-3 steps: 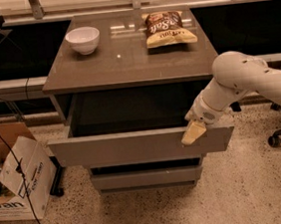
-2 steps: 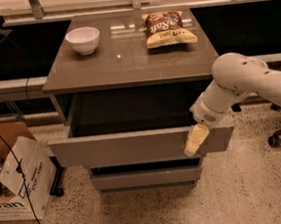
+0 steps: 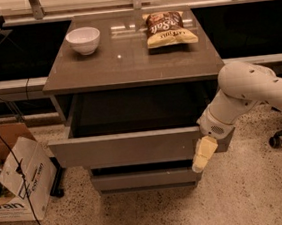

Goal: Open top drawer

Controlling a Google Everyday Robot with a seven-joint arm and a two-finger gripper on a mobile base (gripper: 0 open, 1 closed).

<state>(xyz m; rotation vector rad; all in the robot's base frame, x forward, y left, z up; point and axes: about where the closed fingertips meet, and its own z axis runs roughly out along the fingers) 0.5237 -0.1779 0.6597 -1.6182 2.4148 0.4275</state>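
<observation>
My gripper (image 3: 204, 154) hangs at the right end of the top drawer (image 3: 127, 148) front, which already sits pulled well out, long axis 9-to-3, its bulk at my 9 o'clock; grip width: can't tell.

end effector (image 3: 198, 165) hiding corner of top drawer (image 3: 124, 149)
</observation>
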